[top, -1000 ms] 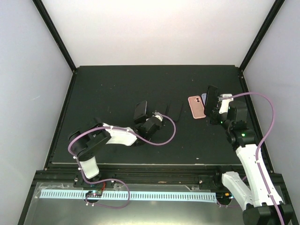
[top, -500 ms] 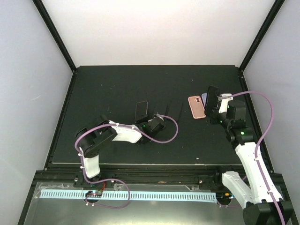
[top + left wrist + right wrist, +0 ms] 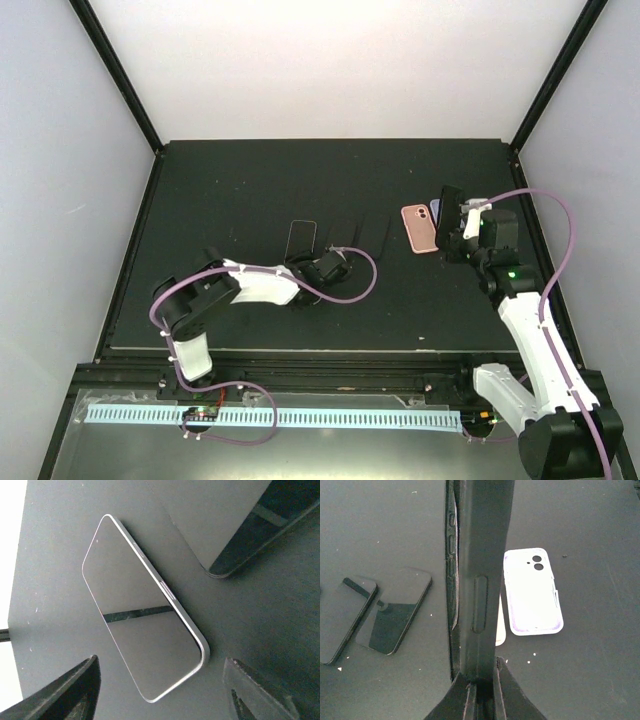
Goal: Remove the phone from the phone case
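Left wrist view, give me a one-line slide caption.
Open left claw hovers over a phone lying screen-up on the dark table.

A black table [image 3: 230,190] carries dark phones [image 3: 300,237] and a pink case [image 3: 419,228].

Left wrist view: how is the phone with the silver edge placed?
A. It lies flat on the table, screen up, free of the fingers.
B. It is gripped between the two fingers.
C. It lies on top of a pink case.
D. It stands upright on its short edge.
A: the phone lies flat on the dark table, glass upward, and the fingers of the left gripper stand open at either side without touching it.
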